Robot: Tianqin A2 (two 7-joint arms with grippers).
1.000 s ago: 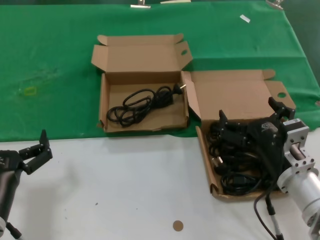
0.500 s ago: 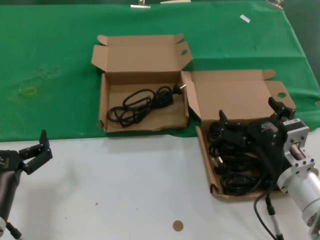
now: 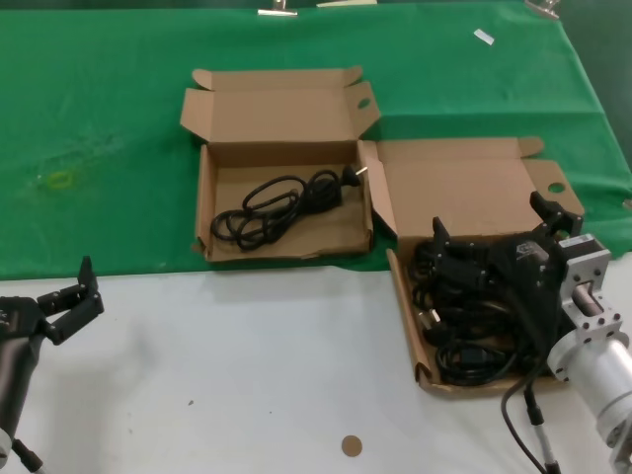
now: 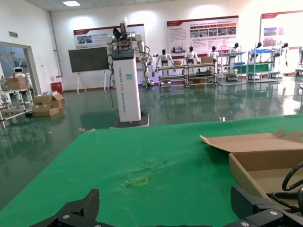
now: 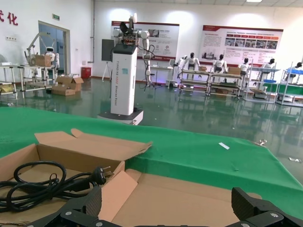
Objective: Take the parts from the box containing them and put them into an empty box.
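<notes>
Several black power cables (image 3: 464,326) lie piled in the right brown box (image 3: 402,296), whose lid (image 5: 189,198) lies open behind it. My right gripper (image 3: 494,225) hovers over that pile, open and empty; in its wrist view (image 5: 168,210) the jaws stand wide apart above the lid. The left brown box (image 3: 205,197) holds one coiled black cable (image 3: 281,202) with its plug (image 5: 99,176) at the box's right end. My left gripper (image 3: 74,301) is open and empty, parked at the table's front left, facing the green cloth (image 4: 142,179) and the left box (image 4: 265,156).
A green cloth (image 3: 99,148) covers the back half of the table and a white surface (image 3: 247,375) the front. A small brown disc (image 3: 351,446) lies on the white part. A yellowish mark (image 3: 59,180) and a white scrap (image 3: 483,37) are on the cloth.
</notes>
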